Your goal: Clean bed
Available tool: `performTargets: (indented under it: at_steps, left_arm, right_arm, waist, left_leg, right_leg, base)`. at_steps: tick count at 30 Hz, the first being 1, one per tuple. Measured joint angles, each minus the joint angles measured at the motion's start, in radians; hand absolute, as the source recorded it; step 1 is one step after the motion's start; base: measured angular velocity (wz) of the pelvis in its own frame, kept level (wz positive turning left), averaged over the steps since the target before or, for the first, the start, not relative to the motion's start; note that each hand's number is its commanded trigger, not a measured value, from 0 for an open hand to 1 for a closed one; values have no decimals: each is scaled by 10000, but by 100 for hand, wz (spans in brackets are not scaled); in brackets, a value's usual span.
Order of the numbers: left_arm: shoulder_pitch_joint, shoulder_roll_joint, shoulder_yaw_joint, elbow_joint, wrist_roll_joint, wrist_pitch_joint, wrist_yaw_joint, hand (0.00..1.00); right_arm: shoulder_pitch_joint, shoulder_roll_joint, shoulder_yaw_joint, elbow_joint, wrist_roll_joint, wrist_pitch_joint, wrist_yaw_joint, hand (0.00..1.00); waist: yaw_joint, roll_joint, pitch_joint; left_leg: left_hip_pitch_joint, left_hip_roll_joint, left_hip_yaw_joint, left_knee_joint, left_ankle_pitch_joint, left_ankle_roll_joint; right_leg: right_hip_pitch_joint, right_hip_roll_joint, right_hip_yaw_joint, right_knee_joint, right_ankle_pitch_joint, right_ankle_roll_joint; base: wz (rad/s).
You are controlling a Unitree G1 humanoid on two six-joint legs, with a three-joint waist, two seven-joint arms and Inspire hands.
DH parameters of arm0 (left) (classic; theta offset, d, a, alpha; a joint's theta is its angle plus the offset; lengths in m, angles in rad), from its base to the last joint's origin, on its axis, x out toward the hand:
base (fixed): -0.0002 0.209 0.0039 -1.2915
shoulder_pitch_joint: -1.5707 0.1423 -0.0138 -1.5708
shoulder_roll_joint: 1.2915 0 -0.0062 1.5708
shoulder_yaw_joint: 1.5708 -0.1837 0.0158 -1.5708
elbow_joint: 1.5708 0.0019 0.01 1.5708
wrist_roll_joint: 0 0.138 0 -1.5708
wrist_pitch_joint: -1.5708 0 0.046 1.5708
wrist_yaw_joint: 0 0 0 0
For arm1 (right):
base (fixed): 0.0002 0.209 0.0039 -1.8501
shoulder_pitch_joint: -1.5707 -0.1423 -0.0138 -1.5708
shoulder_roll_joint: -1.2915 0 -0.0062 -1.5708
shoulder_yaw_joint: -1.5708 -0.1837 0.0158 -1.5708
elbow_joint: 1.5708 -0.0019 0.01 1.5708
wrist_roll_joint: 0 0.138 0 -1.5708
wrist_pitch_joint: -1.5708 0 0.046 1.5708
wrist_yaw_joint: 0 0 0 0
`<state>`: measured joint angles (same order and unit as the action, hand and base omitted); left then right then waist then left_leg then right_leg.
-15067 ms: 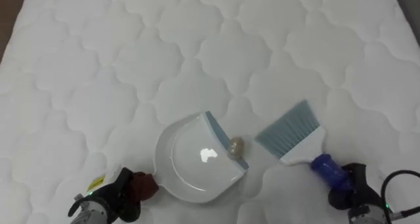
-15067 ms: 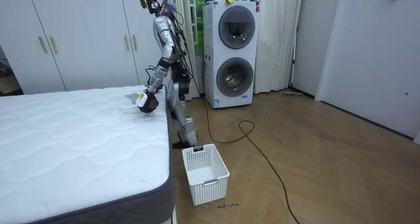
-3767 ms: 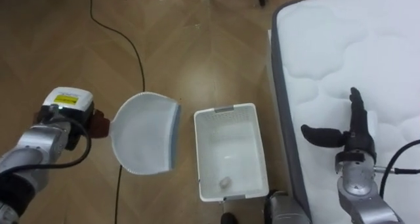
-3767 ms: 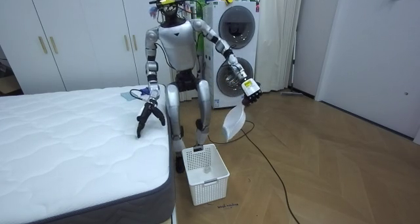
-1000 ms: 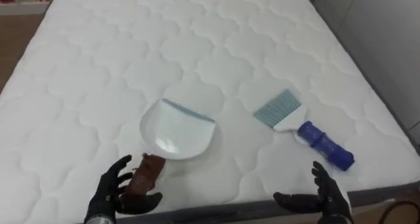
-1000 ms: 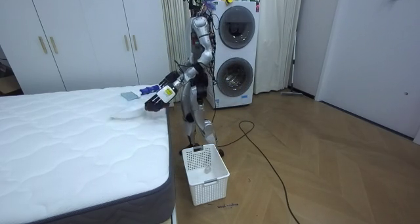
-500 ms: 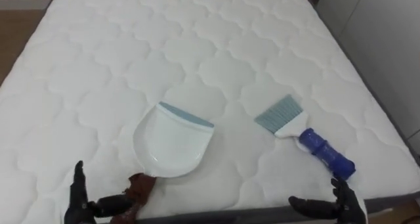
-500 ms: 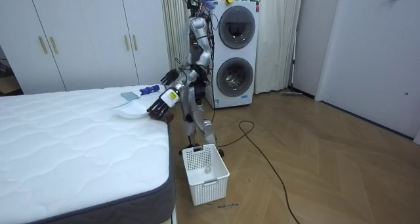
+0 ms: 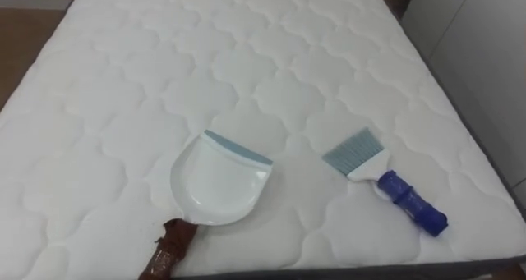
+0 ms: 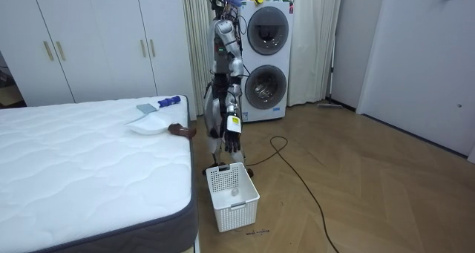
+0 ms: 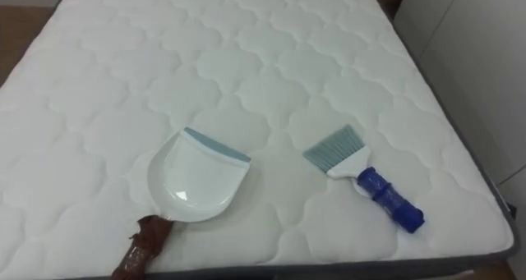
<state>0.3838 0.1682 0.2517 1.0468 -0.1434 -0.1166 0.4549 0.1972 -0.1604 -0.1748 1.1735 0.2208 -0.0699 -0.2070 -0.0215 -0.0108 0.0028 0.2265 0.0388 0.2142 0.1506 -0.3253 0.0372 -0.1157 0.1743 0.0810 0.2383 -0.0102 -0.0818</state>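
Dustpan (image 9: 218,185) and brush (image 9: 386,181) lie at the bed's (image 9: 246,50) near edge; I cannot tell the basket's (image 10: 232,196) contents or the hanging left hand's (image 10: 231,140) fingers.

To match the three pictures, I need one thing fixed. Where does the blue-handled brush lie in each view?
Left eye view: the blue-handled brush lies right of centre.
Right eye view: the brush lies right of centre too.
Room view: the brush lies on the bed's far corner.
Shared landmark: the white dustpan beside it.
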Motion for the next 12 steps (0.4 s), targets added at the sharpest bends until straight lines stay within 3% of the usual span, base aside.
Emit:
performTargets:
  at_steps: [5, 8, 12]
  left_arm:
    - [-241, -16, -290, 376, 1321, 924, -982, 0]
    - [-662, -12, -860, 375, 1885, 1284, -1650, 0]
    - [-1086, -15, -1455, 336, 2292, 1463, -2257, 0]
  right_arm:
    - [-76, -10, 294, 682, -617, 626, 871, 0]
    - [-322, -8, 814, 777, -1327, 831, 1238, 0]
    - [-732, -5, 1429, 818, -2820, 952, 1629, 0]
  waist:
    - [-31, -3, 31]
    - [-40, 17, 35]
    - [-60, 2, 33]
  left_leg:
    - [-28, 20, -29, 8, 5, -11]
    - [-91, 20, -15, 21, 14, -16]
    - [-92, 21, 10, 16, 14, -18]
  right_leg:
    - [5, -23, -60, -14, 4, -17]
    - [-66, -41, -98, -5, 9, -27]
    - [-89, 10, -35, 9, 0, -38]
  base:
    - [2]
    - [0]
    - [-2]
